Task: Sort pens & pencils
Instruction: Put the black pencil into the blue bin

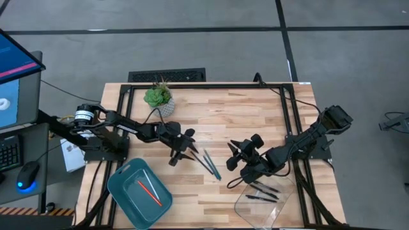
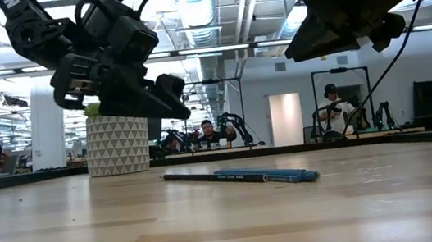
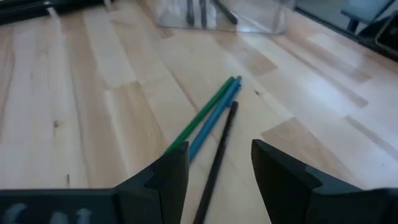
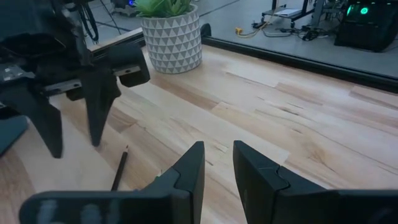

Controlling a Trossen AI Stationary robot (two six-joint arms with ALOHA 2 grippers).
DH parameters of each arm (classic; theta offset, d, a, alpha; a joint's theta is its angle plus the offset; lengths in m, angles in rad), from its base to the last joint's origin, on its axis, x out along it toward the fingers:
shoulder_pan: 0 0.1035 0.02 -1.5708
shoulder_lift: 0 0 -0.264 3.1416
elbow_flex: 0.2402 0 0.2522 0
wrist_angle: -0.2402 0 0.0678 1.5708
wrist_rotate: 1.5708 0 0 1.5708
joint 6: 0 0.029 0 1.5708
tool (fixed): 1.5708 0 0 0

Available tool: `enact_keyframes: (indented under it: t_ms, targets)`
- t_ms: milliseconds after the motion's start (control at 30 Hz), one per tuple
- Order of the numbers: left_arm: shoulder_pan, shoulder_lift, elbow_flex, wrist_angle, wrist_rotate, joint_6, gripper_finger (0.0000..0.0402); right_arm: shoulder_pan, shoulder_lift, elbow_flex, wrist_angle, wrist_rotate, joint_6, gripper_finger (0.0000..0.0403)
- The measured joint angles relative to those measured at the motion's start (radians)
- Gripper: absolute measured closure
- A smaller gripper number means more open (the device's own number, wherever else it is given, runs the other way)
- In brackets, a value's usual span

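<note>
A: Your left gripper (image 1: 182,150) hangs spread, empty, over 3 sticks (image 3: 211,124): green pencil, teal pen, black pencil.

B: Right gripper (image 1: 246,156)?

A: Parted, empty, beside the clear tray (image 1: 265,201) holding black pens. Orange pencil (image 1: 149,190) lies in your blue tray (image 1: 121,188).

A light wooden tabletop (image 1: 243,121) stands on a grey concrete floor (image 1: 192,51) crossed by dark lines. To its left sits a desk with a monitor (image 1: 16,70), keyboard (image 1: 7,156) and mouse (image 1: 25,176). Beyond the far edge lies an open workshop — exposed ceiling ducts (image 2: 202,7), strip lights, a white doorway (image 2: 286,118) — where seated people (image 2: 211,131) work at benches.
</note>
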Motion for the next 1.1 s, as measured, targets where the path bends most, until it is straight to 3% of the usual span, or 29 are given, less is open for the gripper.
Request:
enact_keyframes:
  t_ms: [300, 467, 800, 1100]
  targets:
    - [0.004, 0.004, 0.0, 0.04, 0.023, -0.019, 0.0236, 0.0, 0.0, 0.0, 0.0, 0.0, 0.0, 0.0295]
    - [0.006, 0.122, 0.024, 0.132, 0.048, -0.023, 0.0236, 0.0, 0.0, 0.001, 0.001, 0.0, 0.0, 0.0295]
    - [0.013, 0.231, 0.071, 0.087, 0.102, -0.022, 0.0236, 0.002, 0.0, 0.001, -0.008, 0.0, -0.002, 0.0295]
    - [0.014, 0.23, 0.071, -0.012, 0.018, 0.008, 0.0236, 0.002, 0.0, 0.001, -0.005, 0.0, -0.001, 0.0295]
